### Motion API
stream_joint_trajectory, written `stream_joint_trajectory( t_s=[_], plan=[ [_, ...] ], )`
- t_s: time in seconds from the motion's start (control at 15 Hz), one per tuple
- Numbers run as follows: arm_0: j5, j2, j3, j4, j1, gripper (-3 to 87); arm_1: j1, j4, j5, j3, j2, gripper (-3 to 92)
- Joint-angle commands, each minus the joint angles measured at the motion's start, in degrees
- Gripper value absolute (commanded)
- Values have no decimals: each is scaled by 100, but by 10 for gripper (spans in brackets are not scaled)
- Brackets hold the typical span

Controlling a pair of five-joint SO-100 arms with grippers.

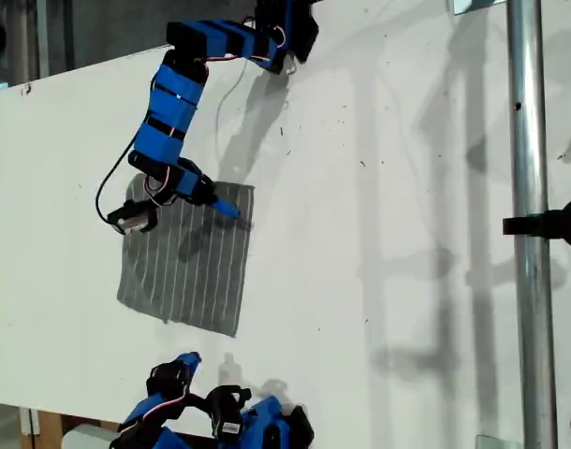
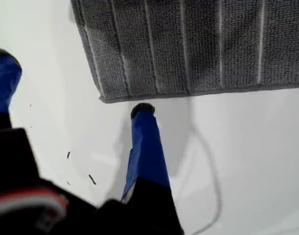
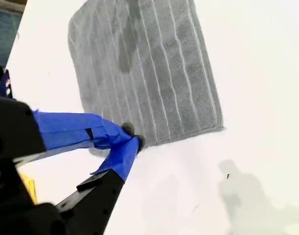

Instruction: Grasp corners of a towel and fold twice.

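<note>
First tool [image 2: 73, 85] open, second tool [image 3: 132, 136] closed.

towel [image 2: 188, 49]: far part cut by first wrist frame | lower arm [image 1: 220, 416]: cropped, exterior view

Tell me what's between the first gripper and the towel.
Only bare white table. The first wrist view shows a strip of it separating my first gripper, jaws open, from the towel.

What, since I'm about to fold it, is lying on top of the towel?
Nothing loose shows on the towel, only an arm's shadow. My first pincer stands open by one corner. The table under the cloth is covered.
</note>
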Motion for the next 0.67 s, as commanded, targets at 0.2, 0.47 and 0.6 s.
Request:
stream_joint_trajectory(
  t_s=[0.2, 0.47, 0.6],
  plan=[
    [18, 97, 141, 62, -44, -28, 149, -343, -105, 176, -237, 390],
    [18, 167, 272, 18, -123, -28, 79, -747, -70, 431, -703, 377],
    [18, 211, 316, 9, -176, -28, 35, -844, -26, 299, -1107, 345]
  ],
)
